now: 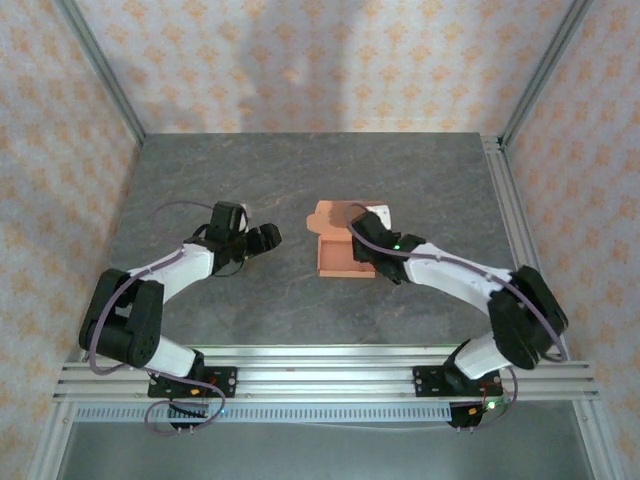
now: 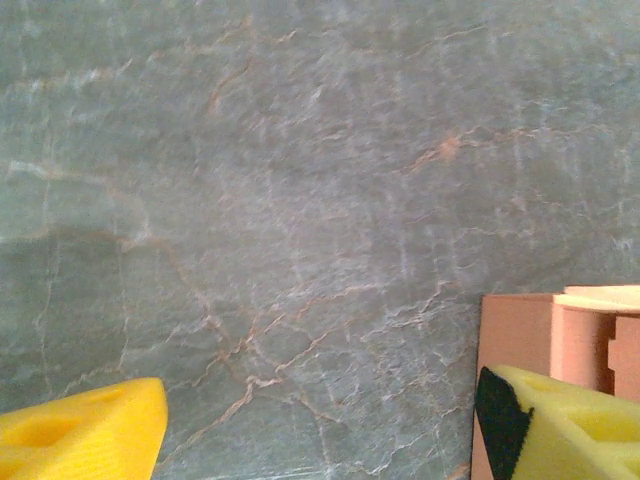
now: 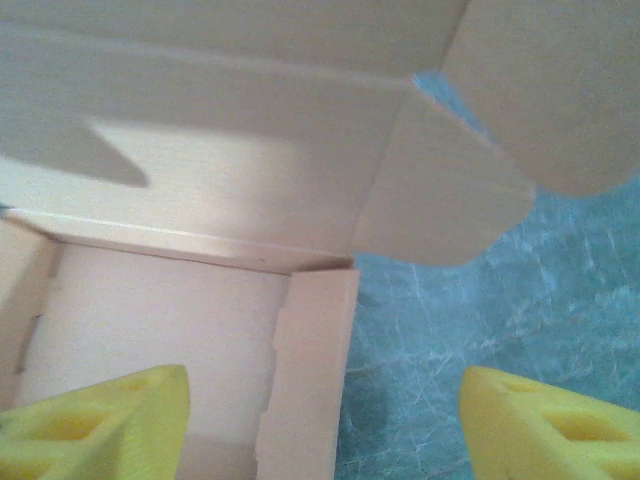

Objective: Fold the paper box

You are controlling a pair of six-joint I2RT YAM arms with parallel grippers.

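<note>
Box mid-table, both my grippers spread wide.
The paper box [image 1: 335, 252] sits half-folded at the centre of the table [image 1: 200, 170], its lid flap open at the far edge. My right gripper [image 3: 322, 378] straddles its right wall, fingers parted and gripping nothing. My left gripper [image 1: 262, 238], equally spread, hangs just left of the box over bare stone.

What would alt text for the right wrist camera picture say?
A partly folded paper box seen close up, lid flap open. The right gripper hangs open, its yellow fingertips straddling one side wall, over a grey table.
</note>
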